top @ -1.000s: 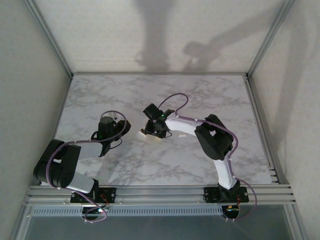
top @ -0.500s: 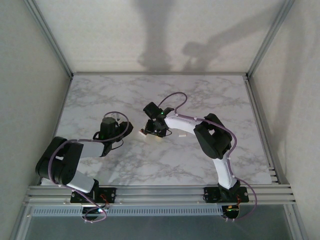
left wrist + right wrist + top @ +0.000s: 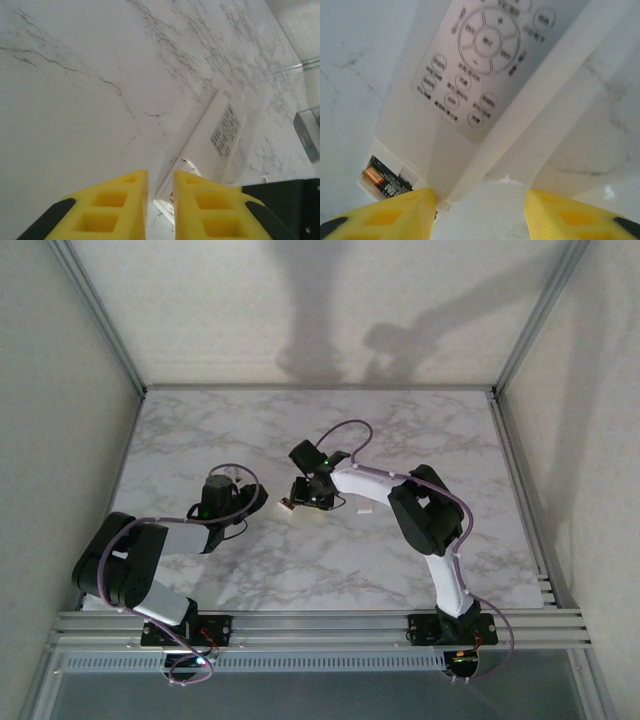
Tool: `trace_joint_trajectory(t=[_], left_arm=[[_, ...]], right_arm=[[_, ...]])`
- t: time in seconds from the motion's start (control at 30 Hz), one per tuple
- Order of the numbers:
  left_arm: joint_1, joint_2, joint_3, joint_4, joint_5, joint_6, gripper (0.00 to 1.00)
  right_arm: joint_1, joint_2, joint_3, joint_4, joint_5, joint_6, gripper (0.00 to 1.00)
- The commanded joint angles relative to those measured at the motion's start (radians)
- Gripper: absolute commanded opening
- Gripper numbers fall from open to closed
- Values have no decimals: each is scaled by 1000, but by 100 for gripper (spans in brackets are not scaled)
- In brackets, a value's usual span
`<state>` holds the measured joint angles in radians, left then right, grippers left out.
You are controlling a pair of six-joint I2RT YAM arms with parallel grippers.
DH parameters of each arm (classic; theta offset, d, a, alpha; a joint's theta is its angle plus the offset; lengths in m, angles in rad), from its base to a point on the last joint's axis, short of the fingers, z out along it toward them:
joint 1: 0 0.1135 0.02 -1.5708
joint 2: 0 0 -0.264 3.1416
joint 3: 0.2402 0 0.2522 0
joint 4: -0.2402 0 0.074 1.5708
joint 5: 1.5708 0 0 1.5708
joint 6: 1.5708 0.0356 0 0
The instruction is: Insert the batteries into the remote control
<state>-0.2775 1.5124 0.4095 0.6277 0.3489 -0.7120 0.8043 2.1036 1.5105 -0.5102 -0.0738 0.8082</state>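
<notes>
The white remote control (image 3: 288, 505) lies on the marble between my two grippers. In the left wrist view the remote control (image 3: 215, 145) shows its grey button patch and its open battery bay at the near end, where a copper battery end (image 3: 171, 198) peeks out. My left gripper (image 3: 160, 200) hovers just short of that bay, its jaws a narrow gap apart with nothing between them. In the right wrist view one dark battery (image 3: 385, 182) with a copper end sits in the bay. My right gripper (image 3: 480, 215) stands wide open, its left finger beside the remote's corner.
Both grippers, left gripper (image 3: 252, 502) and right gripper (image 3: 312, 498), crowd the table's middle. Aluminium rails (image 3: 320, 620) run along the near edge, and walls close in the left, right and back. A grey part of my right arm stands beyond the remote.
My left gripper's jaws have parted slightly and that arm's elbow has shifted. My right gripper has moved a little farther back and opened slightly wider. The remote has stayed in place.
</notes>
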Motion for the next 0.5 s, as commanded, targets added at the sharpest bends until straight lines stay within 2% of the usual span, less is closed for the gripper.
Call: trace_joint_trajectory(t=[0.0, 0.03, 0.1, 0.47], left_arm=[[-19, -20, 21, -17, 25, 28, 31], [-23, -17, 22, -22, 26, 29, 34], [-25, -14, 16, -24, 27, 25, 35], [-28, -68, -19, -56, 13, 9, 34]], right_arm=[[-52, -36, -39, 74, 7, -17, 59], [-53, -35, -52, 97, -9, -3, 64], [-95, -23, -56, 128, -33, 9, 67], [-151, 93, 117, 121, -83, -71, 62]])
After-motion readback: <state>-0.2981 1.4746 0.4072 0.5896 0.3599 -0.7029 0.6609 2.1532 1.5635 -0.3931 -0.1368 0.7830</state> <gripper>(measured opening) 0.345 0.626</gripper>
